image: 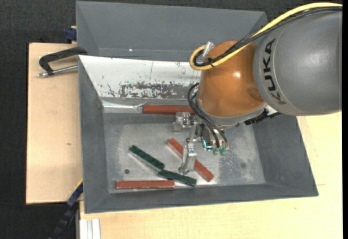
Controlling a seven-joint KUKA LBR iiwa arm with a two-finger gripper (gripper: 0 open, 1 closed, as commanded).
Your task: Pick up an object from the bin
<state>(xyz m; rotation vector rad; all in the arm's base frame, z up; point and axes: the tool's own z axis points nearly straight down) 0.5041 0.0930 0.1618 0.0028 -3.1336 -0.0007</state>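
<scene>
Right now the gripper (187, 163) is down inside the grey sheet-metal bin (92, 140), hanging below the arm's rounded orange wrist cover (228, 88) on the right; its slim metal tip is low over the floor, front of centre; whether the jaws are apart or together I cannot tell from this angle, and nothing is visibly between them.

Nearest things: a red-brown rectangular bar lying slantwise behind the tip, its ends showing left and right of it; a dark green flat stick (179, 178) under or just in front of the tip, touching or overlapping the right end of the red-brown bar along the front wall, cannot tell which. So the task's thing is probably one of these two, in the front-middle of the floor; which one is not clear.

The tip points straight down, likely because these pieces lie flat and thin, so a top-down pinch across the narrow side looks like the only grasp on offer.

Further off: another dark green stick (145, 157) lies diagonally to the left; a long red-brown bar (144, 183) runs along the front wall; a second long red-brown bar (163, 108) lies flush against the back wall, probably awkward to grip since the wall blocks one side.

Judgement: approach stage, nothing lifted yet.
</scene>
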